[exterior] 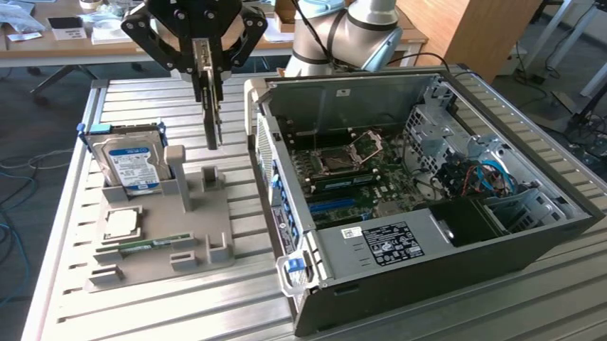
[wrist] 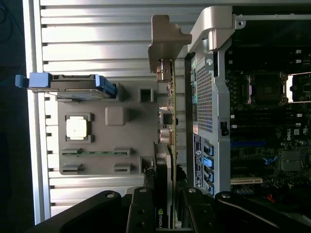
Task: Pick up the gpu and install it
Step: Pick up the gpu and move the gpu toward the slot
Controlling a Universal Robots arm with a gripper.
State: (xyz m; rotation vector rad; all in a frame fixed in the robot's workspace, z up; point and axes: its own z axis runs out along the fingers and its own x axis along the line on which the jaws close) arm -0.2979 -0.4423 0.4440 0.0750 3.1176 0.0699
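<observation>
Here, the gpu [exterior: 215, 106] is held upright and edge-on in the upper left of the exterior view by the gripper [exterior: 210, 71], whose jaws are partly closed and clamped on the card's upper edge. The card hangs clear above the grey parts tray [exterior: 204, 213], at the side of the tray nearest the open computer case [exterior: 455, 270]. In the wrist view the silver end bracket [wrist: 163, 43] is seen close to the case's pale rim [wrist: 209, 29], though whether the two touch cannot be told. Left on the tray are the blue-labelled hard drive [exterior: 133, 160], a processor chip [exterior: 121, 224] and a narrow memory stick [exterior: 142, 245], none of them touched by the card. Several hazards are judged to remain. Because the card is pinched along one thin edge only, it could be tilted or slid in the jaws by a knock. The bracket could be caught on the case wall if the card is carried across too low. Inside the case, the motherboard [exterior: 370, 192] lies with its processor socket [exterior: 346, 160] open near the centre of the frame, and its pins could be damaged by a card brought down off line. The blue expansion slot [exterior: 337, 206] is narrow, so a card pressed in skewed could be jammed or its edge connector damaged. Loose cables [exterior: 474, 177] at the right could also be snagged.
</observation>
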